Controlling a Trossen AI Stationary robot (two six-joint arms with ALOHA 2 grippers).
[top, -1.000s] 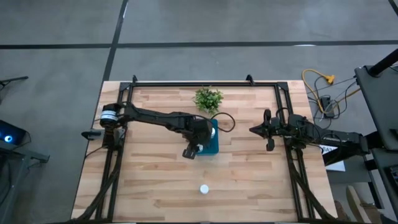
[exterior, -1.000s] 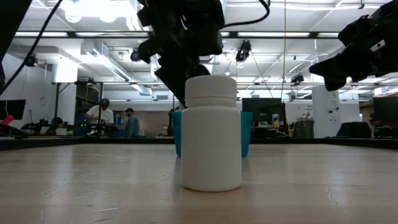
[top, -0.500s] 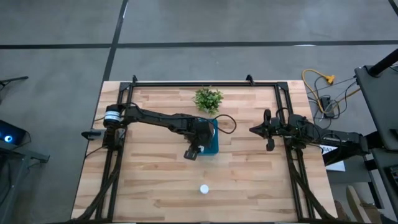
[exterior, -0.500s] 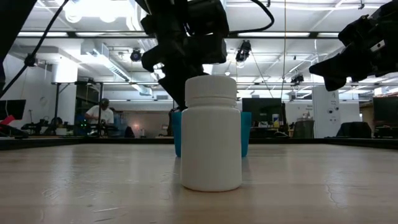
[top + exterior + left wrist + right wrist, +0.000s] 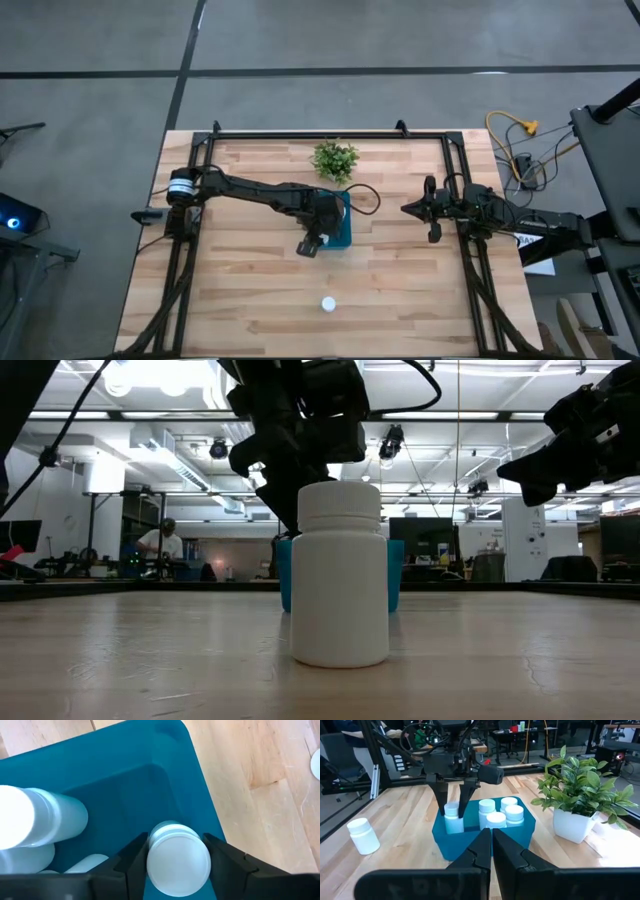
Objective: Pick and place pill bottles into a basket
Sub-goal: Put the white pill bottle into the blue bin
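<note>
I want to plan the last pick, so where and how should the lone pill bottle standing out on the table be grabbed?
Grip the lone pill bottle across its cylindrical body just below the ribbed cap, coming straight down from above. It stands upright on the bare wooden table, apart from the basket, so a top-down approach looks unobstructed. The left tool is opening around another bottle over the basket; the right tool waits.

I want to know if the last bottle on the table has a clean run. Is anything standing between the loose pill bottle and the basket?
Nothing visible does. The loose pill bottle stands alone on bare wood, apart from the basket. The left gripper hangs over the basket's near corner, its jaws opening around another pill bottle. The right gripper waits aside.
</note>
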